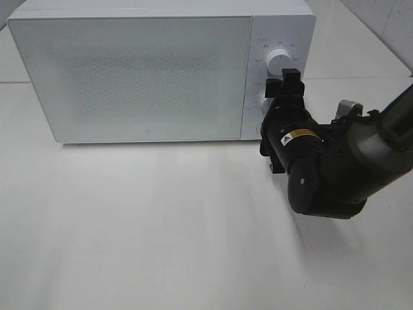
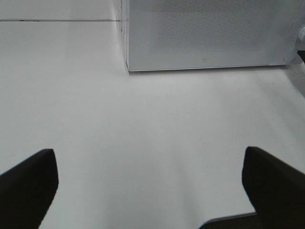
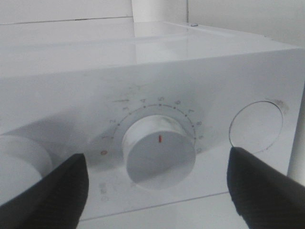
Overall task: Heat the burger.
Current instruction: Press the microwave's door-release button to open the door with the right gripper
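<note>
Masking timer dial (image 3: 159,150), right pincer (image 1: 290,77)

Left pincer (image 2: 148,177) stands spread wide — right pincer (image 3: 156,177) also parted, its dark arm (image 1: 361,150) stretched forward from the right.

A white table (image 1: 129,245) (softly, evenly lit) stands before pale tiles (image 1: 387,26).

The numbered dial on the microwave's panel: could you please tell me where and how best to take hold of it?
Grip the numbered dial by its round side wall, one finger on each opposite side, coming straight at the front of the microwave. It is a short cylinder standing proud of the flat panel. The open right hand straddles it.
</note>
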